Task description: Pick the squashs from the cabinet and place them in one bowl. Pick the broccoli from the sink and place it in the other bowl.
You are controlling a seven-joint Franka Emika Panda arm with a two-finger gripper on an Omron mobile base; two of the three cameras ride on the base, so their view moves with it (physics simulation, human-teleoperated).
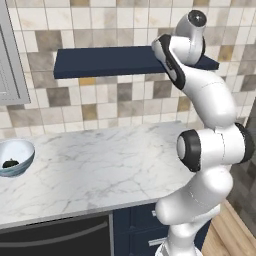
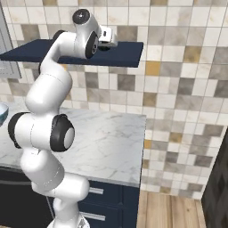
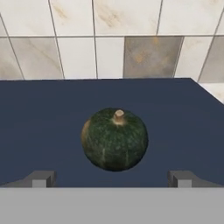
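- Now you have the gripper (image 3: 112,178) released, jaws wide, level with the cabinet (image 1: 105,61) near its right end.
- One squash (image 3: 114,139) sits on that board toward its front edge, ahead of the fingertips (image 3: 40,178), untouched.
- Another squash (image 1: 10,163) lies in the bowl (image 1: 21,150) at the counter's (image 1: 100,165) left edge.

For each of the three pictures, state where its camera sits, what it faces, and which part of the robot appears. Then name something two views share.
Left base view: behind the arm's left, facing the counter, bowl and cabinet; arm at right.
Right base view: behind its right, facing the same cabinet; arm at left.
Hand view: on the hand, facing a squash ahead of the open gripper tips.
Shared: cabinet and counter.
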